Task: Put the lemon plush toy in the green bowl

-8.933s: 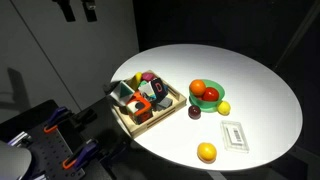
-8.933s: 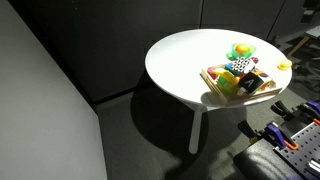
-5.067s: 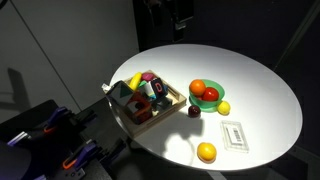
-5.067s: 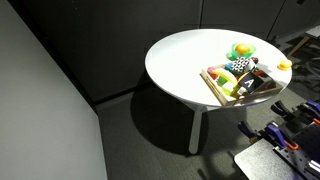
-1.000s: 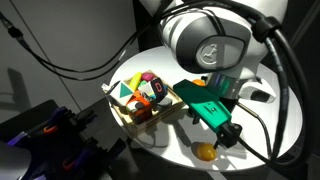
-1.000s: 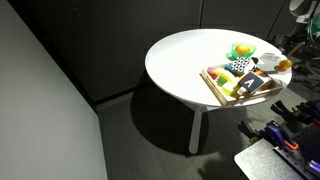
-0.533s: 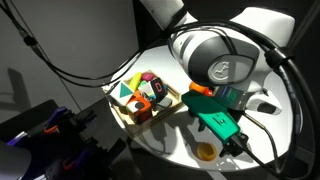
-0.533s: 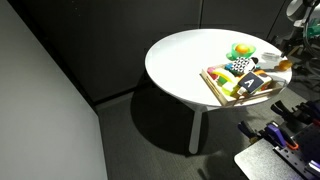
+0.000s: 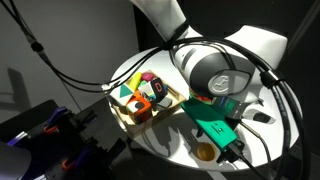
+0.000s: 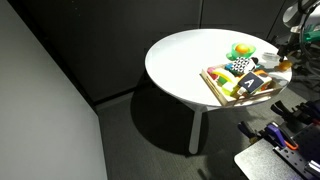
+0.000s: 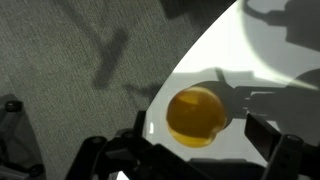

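Note:
The lemon plush toy (image 11: 196, 115) is a roundish golden-yellow toy lying near the white table's edge. It also shows in an exterior view (image 9: 205, 152). My gripper (image 11: 192, 154) is open, with one finger on each side of the toy, and it holds nothing. In an exterior view the gripper (image 9: 226, 147) hangs just over the toy. The green bowl (image 10: 239, 55) holds fruit toys and stands beyond the wooden tray. In the exterior view that shows the toy, my arm hides the bowl.
A rectangular wooden tray (image 9: 127, 112) with several toys sits on the round white table (image 9: 165, 140); it also shows in the exterior view (image 10: 212, 82) with the bowl. The table edge runs close beside the lemon toy, with dark carpet (image 11: 70, 70) below.
The gripper has moved down and towards the table's near edge, closing in on the lemon toy. The toy itself has not moved.

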Controlling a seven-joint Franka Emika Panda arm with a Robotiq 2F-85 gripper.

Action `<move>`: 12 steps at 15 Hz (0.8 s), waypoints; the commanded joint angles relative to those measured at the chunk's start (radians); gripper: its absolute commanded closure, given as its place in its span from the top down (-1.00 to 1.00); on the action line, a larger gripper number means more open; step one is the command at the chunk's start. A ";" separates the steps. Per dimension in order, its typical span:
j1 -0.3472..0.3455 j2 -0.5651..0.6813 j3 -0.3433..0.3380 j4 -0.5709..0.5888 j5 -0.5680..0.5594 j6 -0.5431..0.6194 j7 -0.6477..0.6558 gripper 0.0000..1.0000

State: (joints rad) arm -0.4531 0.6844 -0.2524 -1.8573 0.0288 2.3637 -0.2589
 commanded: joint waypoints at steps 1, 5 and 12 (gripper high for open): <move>-0.022 0.024 0.015 0.028 -0.008 0.003 -0.017 1.00; -0.024 0.041 0.015 0.039 -0.006 0.006 -0.013 0.48; -0.013 0.033 0.011 0.036 -0.014 0.011 -0.005 -0.25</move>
State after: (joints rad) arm -0.4536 0.7205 -0.2522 -1.8315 0.0284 2.3656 -0.2590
